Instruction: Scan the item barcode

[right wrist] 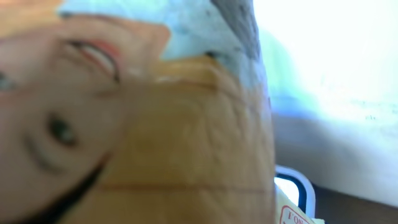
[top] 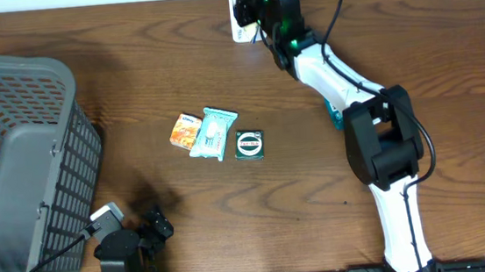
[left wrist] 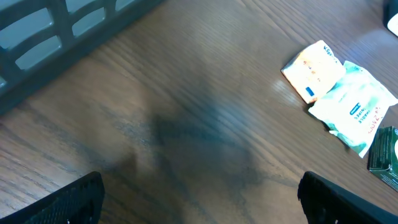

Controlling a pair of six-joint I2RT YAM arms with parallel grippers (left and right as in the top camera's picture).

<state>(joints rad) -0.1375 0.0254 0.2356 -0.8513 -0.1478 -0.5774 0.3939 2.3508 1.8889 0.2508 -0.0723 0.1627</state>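
Mock shop checkout bench: wooden table (top: 174, 63), grey shopping basket (top: 11, 103), 3 small packets (top: 213, 133).

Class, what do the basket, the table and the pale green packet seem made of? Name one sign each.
Basket: likely moulded plastic, matte grey, with an even lattice wall.
Table: wood or wood-look laminate, brown with running grain, slight sheen.
Pale green packet: probably plastic film, glossy and crinkled.

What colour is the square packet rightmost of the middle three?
Dark green packet with a pale round label; overhead view shows it best.

Left gripper (left wrist: 200, 196) spread wide, right gripper (top: 246, 11) clamped
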